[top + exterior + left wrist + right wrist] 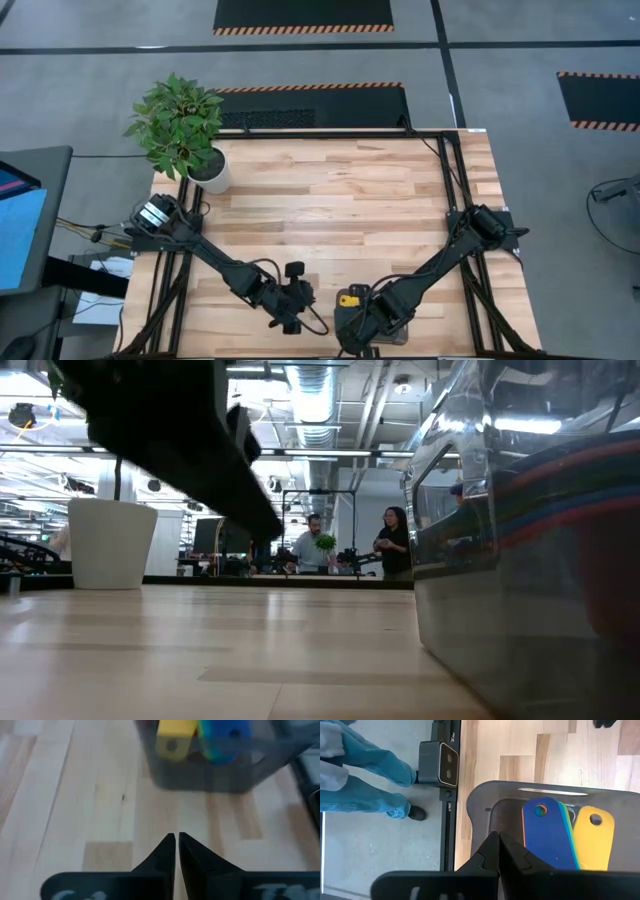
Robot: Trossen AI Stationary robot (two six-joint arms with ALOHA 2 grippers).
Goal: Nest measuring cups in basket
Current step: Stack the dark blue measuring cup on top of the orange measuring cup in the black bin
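The basket (372, 322) stands near the table's near edge, and its dark wall (520, 590) fills the right of the low view. Measuring cups lie stacked inside it. Their handles show in the right wrist view: a blue one (545, 837) on top and a yellow one (593, 837) beside it. The yellow handle (173, 741) and a blue one (225, 734) also show in the left wrist view. My right gripper (497, 836) is shut over the basket's near part (485, 805). My left gripper (176, 837) is shut above bare wood, left of the basket (210, 770).
A potted plant (185, 130) stands at the table's far left corner, its white pot (110, 540) clear in the low view. A person's legs (365, 775) stand just off the near edge by a small camera box (438, 764). People (392, 540) stand far behind the table.
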